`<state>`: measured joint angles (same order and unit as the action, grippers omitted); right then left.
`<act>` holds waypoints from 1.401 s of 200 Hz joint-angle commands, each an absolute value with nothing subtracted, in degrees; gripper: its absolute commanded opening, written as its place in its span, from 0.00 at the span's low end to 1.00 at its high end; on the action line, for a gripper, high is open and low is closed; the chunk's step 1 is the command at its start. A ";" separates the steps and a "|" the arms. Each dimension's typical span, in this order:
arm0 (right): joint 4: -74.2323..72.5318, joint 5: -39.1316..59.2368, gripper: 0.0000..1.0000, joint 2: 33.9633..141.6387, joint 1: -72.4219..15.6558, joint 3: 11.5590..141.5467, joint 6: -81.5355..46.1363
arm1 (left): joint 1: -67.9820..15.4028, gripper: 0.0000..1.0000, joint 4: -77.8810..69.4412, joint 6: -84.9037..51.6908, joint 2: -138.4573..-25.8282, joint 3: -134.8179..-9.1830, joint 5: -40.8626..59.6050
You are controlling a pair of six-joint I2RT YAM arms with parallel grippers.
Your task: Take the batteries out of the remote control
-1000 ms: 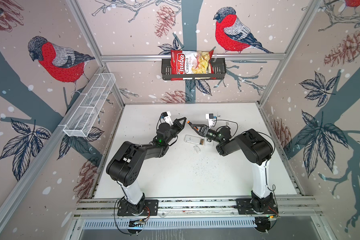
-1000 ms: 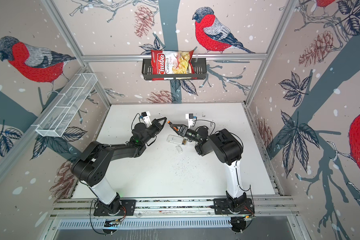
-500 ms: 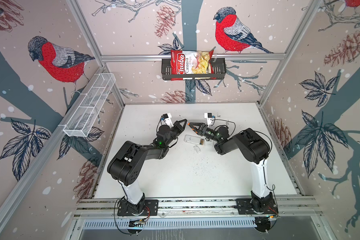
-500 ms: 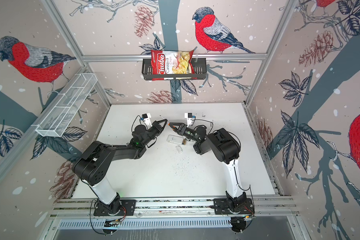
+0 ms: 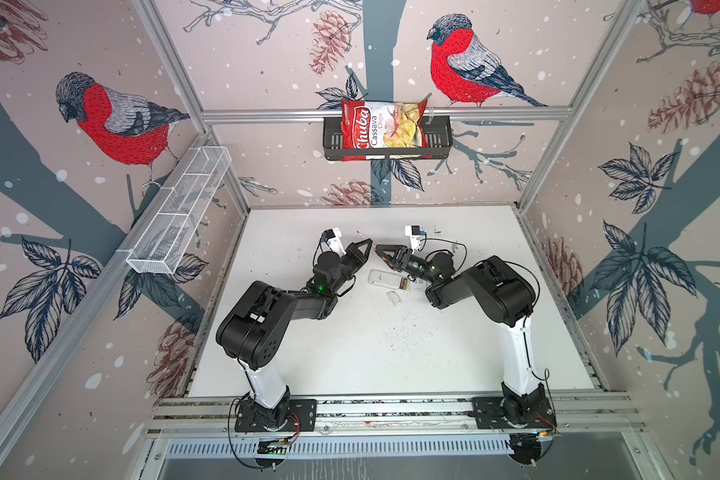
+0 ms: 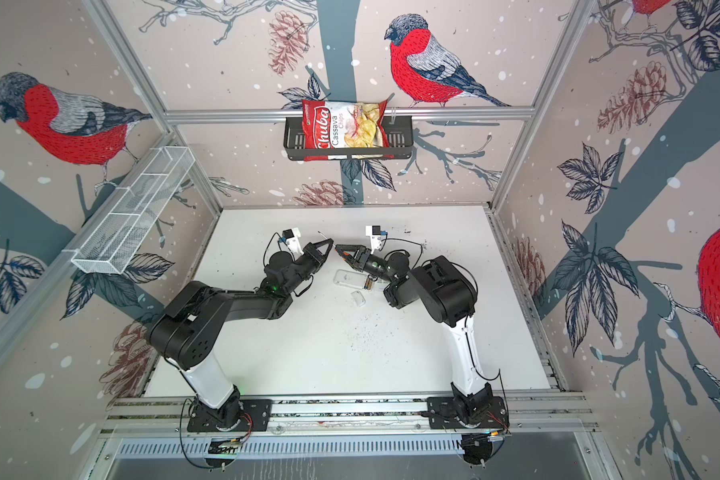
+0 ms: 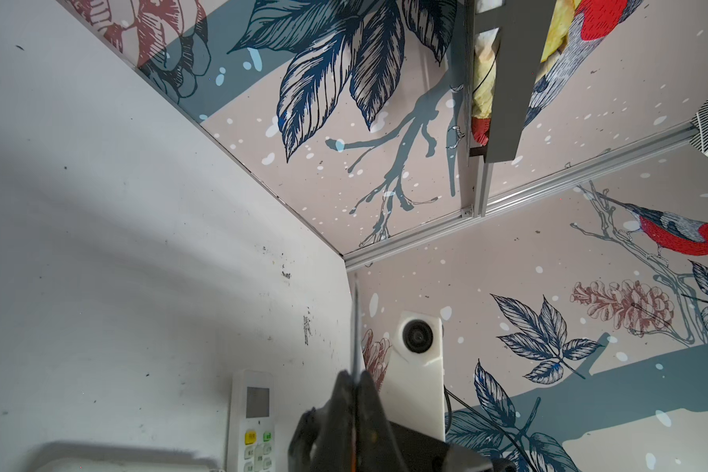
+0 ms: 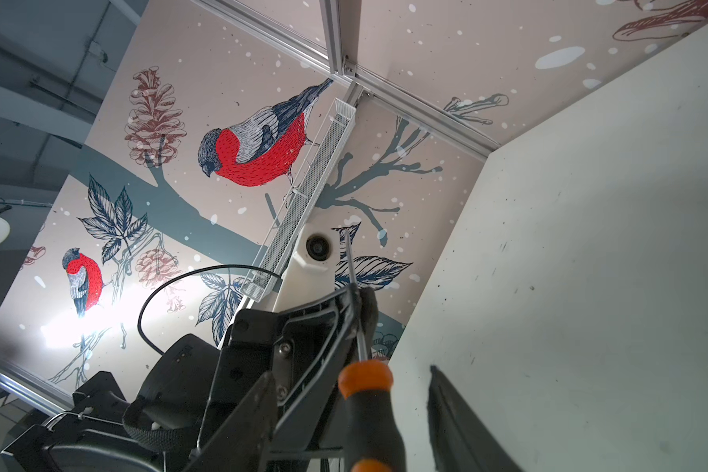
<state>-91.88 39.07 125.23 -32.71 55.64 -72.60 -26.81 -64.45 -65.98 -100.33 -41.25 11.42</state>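
My left gripper (image 5: 366, 248) is shut on the thin metal shaft of an orange-and-black screwdriver (image 8: 370, 408), seen up close in the left wrist view (image 7: 354, 376). My right gripper (image 5: 382, 254) faces it tip to tip. Its jaws stand open round the screwdriver's handle, with a gap on each side (image 8: 366, 382). Below both, in both top views, a white remote control (image 5: 380, 277) lies on the table. Dark batteries (image 5: 403, 284) with gold ends sit in its open bay (image 6: 368, 284). Its loose white cover (image 5: 393, 298) lies beside it.
In the left wrist view a white remote (image 7: 254, 412) with a screen and coloured buttons lies face up. A black wall basket (image 5: 437, 143) holds a chips bag (image 5: 381, 129). A white wire rack (image 5: 179, 216) hangs on the left wall. Dark specks dot the table (image 5: 395, 332).
Both grippers have drawn a little closer together at the back middle, and the left fingertips have shifted slightly right along the screwdriver. The remote, batteries and cover have not moved.
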 commanded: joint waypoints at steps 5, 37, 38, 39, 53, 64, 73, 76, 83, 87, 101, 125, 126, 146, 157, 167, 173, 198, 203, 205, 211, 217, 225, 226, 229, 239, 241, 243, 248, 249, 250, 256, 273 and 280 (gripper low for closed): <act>-106.92 39.62 0.50 125.08 -32.96 55.55 -73.13 | -26.72 0.00 -67.95 -66.02 -100.37 -41.40 10.90; -106.96 39.60 0.33 125.11 -32.81 55.62 -73.30 | -26.72 0.00 -68.77 -66.40 -100.60 -40.60 10.56; -107.00 39.57 0.33 125.09 -32.80 55.63 -73.30 | -26.72 0.00 -68.79 -66.42 -100.57 -40.60 10.55; -106.98 39.56 0.33 125.12 -32.79 55.63 -73.30 | -26.72 0.00 -68.81 -66.39 -100.60 -40.61 10.55; -106.94 39.47 0.25 125.30 -32.83 55.63 -73.39 | -26.71 0.00 -69.06 -66.56 -100.94 -40.51 10.63; -106.96 39.38 0.20 125.20 -32.79 55.47 -73.30 | -26.73 0.00 -69.33 -66.75 -101.07 -40.36 10.72; -106.96 39.29 0.17 125.16 -32.71 55.42 -73.30 | -26.76 0.00 -69.35 -66.76 -101.08 -40.38 10.72; -106.94 39.29 0.16 125.15 -32.63 55.38 -73.30 | -26.77 0.00 -69.35 -66.75 -101.00 -40.34 10.73; -106.96 39.27 0.12 125.05 -32.54 55.29 -73.21 | -26.88 0.00 -69.30 -66.65 -101.01 -40.29 10.71; -106.95 39.23 0.09 125.07 -32.48 55.28 -73.28 | -26.89 0.00 -69.18 -66.67 -101.03 -40.26 10.72; -106.88 39.29 0.01 124.97 -32.26 55.06 -73.21 | -26.88 0.00 -69.15 -66.68 -100.99 -39.99 10.83; -106.83 39.75 0.00 124.42 -31.54 54.27 -73.29 | -26.84 0.01 -69.08 -65.87 -100.70 -39.49 11.13; -106.85 39.83 0.00 124.35 -31.50 54.21 -73.30 | -26.87 0.03 -69.13 -65.80 -100.67 -39.47 11.15; -104.53 41.61 0.00 122.75 -30.06 52.65 -72.89 | -26.72 0.57 -65.86 -62.39 -98.76 -39.46 12.29; -100.97 43.68 0.00 121.05 -28.87 51.58 -71.57 | -26.47 0.78 -63.06 -59.90 -96.60 -38.93 12.08; -96.86 45.77 0.00 119.15 -27.63 50.41 -69.49 | -26.04 0.88 -61.08 -58.01 -94.29 -37.95 11.71; -92.97 47.19 0.00 117.89 -26.85 49.79 -67.79 | -25.55 0.92 -60.11 -57.04 -92.81 -37.12 11.45; -72.11 51.89 0.00 111.30 -23.80 48.05 -56.54 | -23.29 0.97 -55.45 -52.77 -86.54 -33.65 9.77; -65.96 52.26 0.00 109.67 -23.42 48.07 -53.14 | -22.97 0.97 -54.11 -51.86 -85.54 -33.29 9.17; -63.47 52.33 0.00 109.05 -23.32 48.16 -51.80 | -22.82 0.97 -53.65 -51.59 -85.22 -33.13 8.97; -55.33 51.90 0.00 107.14 -23.02 48.65 -46.62 | -22.54 0.96 -52.46 -50.52 -84.39 -32.81 8.34; -46.27 50.61 0.00 105.13 -22.90 49.37 -41.60 | -22.37 0.96 -51.68 -49.66 -83.85 -32.54 7.89; -35.05 48.35 0.00 103.05 -22.81 50.95 -35.23 | -22.24 0.96 -50.73 -48.59 -83.38 -32.21 7.44; -33.87 48.08 0.00 102.81 -22.83 51.14 -34.66 | -22.24 0.96 -50.59 -48.46 -83.35 -32.19 7.33; -30.36 47.46 0.00 102.32 -22.85 51.83 -32.84 | -22.24 0.96 -50.50 -48.06 -83.26 -32.10 7.22; -21.75 46.53 0.00 101.11 -22.64 53.62 -29.09 | -22.24 0.96 -50.28 -46.86 -83.18 -31.60 6.99; -20.14 46.41 0.00 100.93 -22.65 53.97 -28.67 | -22.24 0.96 -50.21 -46.61 -83.26 -31.50 6.95; -18.83 46.36 0.00 100.66 -22.56 54.29 -28.17 | -22.24 0.96 -50.19 -46.41 -83.31 -31.41 6.90; -15.47 45.94 0.00 100.10 -22.42 54.98 -27.40 | -22.24 0.96 -50.11 -45.97 -83.39 -31.12 6.71; -14.81 45.82 0.00 100.01 -22.37 55.09 -27.23 | -22.24 0.96 -50.10 -45.88 -83.40 -31.12 6.69; -14.22 45.72 0.00 99.89 -22.39 55.23 -27.06 | -22.24 0.96 -50.10 -45.79 -83.40 -31.03 6.64; -10.59 45.21 0.00 99.11 -22.24 55.94 -26.32 | -22.23 0.96 -50.18 -45.16 -83.49 -30.49 6.43; -1.97 43.65 0.00 96.96 -21.94 57.26 -23.64 | -22.24 0.95 -49.49 -42.92 -83.97 -30.10 6.40; 1.30 43.30 0.00 96.51 -21.69 57.86 -22.48 | -22.24 0.95 -48.38 -41.80 -84.31 -30.50 6.92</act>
